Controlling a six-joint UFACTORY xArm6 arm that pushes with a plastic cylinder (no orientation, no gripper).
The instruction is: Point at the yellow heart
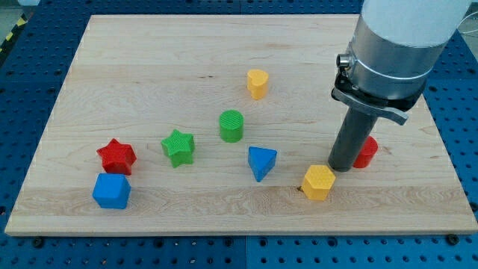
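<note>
Yellow heart stood far, left of the tip
Bare rod held nothing; the heart looked light, rigid, easily slid

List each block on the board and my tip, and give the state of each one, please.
yellow heart: upright, alone near the view's top, untouched.
green cylinder: upright, free.
green star: flat, free.
red star: flat, close above the blue cube.
blue cube: flat, free.
blue triangle: free.
yellow hexagon: just beside my tip.
red block: partly hidden behind the rod.
my tip: on the board, far from the heart.
</note>
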